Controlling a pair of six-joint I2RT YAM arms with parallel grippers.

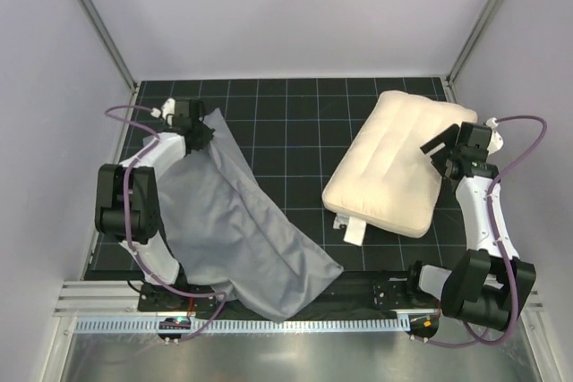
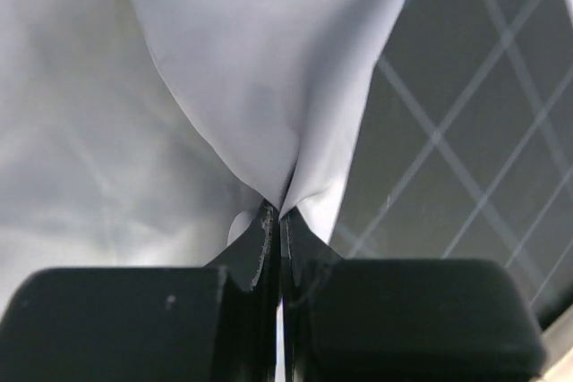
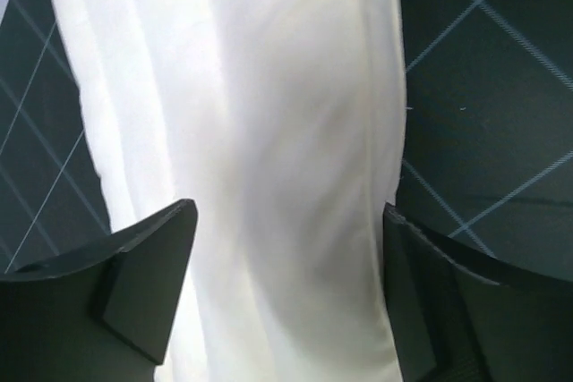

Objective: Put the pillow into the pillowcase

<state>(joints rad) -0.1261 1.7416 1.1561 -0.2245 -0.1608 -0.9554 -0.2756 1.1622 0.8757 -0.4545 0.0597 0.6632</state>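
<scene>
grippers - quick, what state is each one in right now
left gripper: shut, fingers pinching a fold of the pillowcase.
right gripper: open, fingers astride the pillow, no squeeze visible.

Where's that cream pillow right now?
In the overhead view, the pillow lies on the right side of the table, beside the right arm, apart from the pillowcase on the left.

on the desk the pillowcase lies toward 9 o'clock, stretching from its far corner near 10 o'clock to the near edge around 6 o'clock. the pillow lies at 2 o'clock, close by but apart. the left claw sits at the pillowcase's far corner, cloth between its fingers; the right claw straddles the pillow's 3 o'clock edge.
</scene>
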